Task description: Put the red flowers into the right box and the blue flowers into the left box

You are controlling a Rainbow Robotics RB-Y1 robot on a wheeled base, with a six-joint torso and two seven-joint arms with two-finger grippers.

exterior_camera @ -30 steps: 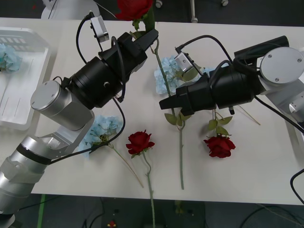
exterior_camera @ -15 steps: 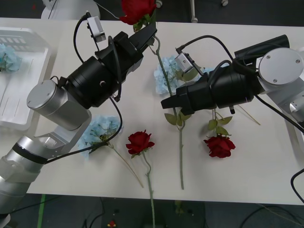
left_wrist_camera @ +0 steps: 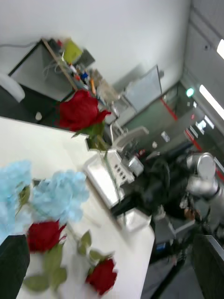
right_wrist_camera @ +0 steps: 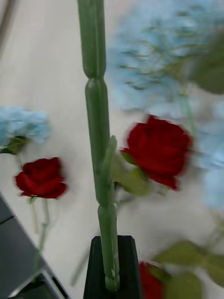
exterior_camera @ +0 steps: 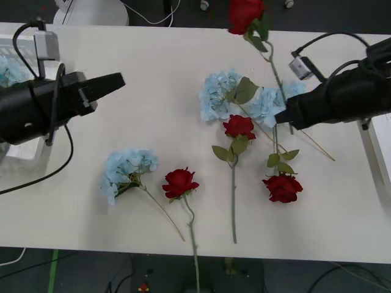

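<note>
My right gripper (exterior_camera: pixel 282 118) is shut on the thin green stem (right_wrist_camera: pixel 95 117) of a red rose, whose bloom (exterior_camera: pixel 245 13) is held up over the table's far edge. Three more red flowers lie on the table (exterior_camera: pixel 239 126), (exterior_camera: pixel 180 182), (exterior_camera: pixel 282 187). Blue flowers lie at the front left (exterior_camera: pixel 128 171) and as two clusters in the middle (exterior_camera: pixel 220 94), (exterior_camera: pixel 269 104). My left gripper (exterior_camera: pixel 115 84) is open and holds nothing, out over the table's left side. The left box (exterior_camera: pixel 15 44) is at the far left with a blue bloom (exterior_camera: pixel 6 70) inside. The right box's rim (exterior_camera: pixel 371 152) shows at the right edge.
The long stems of two of the lying roses reach toward the table's front edge (exterior_camera: pixel 232 235). Bare tabletop (exterior_camera: pixel 153 122) lies between the left gripper and the middle flowers. Cables hang from both wrists.
The left gripper has let go of the raised rose and pulled back to the left. The right gripper now holds that rose by its stem and has carried it to the right.
</note>
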